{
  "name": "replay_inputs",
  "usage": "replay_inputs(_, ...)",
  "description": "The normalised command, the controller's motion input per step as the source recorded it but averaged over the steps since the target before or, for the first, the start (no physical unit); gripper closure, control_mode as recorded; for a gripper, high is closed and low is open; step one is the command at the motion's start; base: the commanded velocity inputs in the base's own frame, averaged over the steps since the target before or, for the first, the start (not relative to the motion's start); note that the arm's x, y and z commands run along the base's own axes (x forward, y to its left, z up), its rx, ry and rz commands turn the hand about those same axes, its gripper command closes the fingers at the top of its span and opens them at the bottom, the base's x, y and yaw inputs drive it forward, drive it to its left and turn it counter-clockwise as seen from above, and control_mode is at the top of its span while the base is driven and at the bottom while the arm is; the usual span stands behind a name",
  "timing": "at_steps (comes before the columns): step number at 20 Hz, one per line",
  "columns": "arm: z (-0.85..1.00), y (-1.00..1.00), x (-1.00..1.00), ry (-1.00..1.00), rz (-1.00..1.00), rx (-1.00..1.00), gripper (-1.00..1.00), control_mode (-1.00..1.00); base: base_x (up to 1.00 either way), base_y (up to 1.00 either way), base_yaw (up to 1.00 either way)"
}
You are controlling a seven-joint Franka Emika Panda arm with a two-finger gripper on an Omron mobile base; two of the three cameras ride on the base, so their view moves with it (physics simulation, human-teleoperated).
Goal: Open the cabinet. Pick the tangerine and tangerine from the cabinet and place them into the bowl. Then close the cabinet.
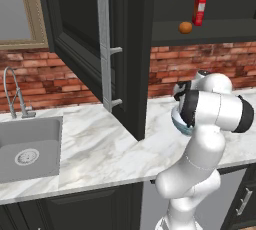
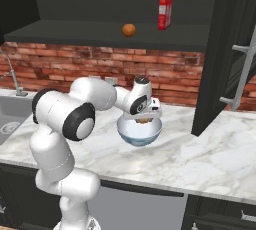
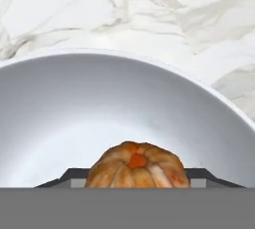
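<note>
Orange tangerine (image 3: 137,168) sits between the gripper (image 2: 144,120) jaws, held over the bowl (image 2: 139,132) for dropping; another (image 2: 129,30) waits in the cabinet (image 2: 100,36)

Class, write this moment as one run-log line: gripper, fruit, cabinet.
gripper: shut on tangerine, over bowl | second tangerine: on cabinet shelf | cabinet: doors open

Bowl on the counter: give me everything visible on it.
The round deep bowl, pale blue patterned outside and smooth glossy white inside, stands upright on the white marble counter, below the open black wall cabinet. The gripper hangs just over its mouth, jaws closed on a small ribbed orange tangerine above the white interior. Whether fruit or fingers touch the bowl is unclear. It looks ceramic, with no damage visible.
</note>
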Motion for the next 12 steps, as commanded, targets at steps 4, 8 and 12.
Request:
replay_inputs(4, 0.04, 0.0, 0.0, 0.0, 0.0, 0.0, -1.0, -1.0, 0.0, 0.0, 0.0)
replay_inputs(8, 0.46, 0.0, 0.0, -0.01, 0.0, 0.0, -1.0, -1.0, 0.0, 0.0, 0.0)
replay_inputs(12, 0.81, 0.0, 0.0, -0.03, -0.01, 0.0, -1.0, -1.0, 0.0, 0.0, 0.0)
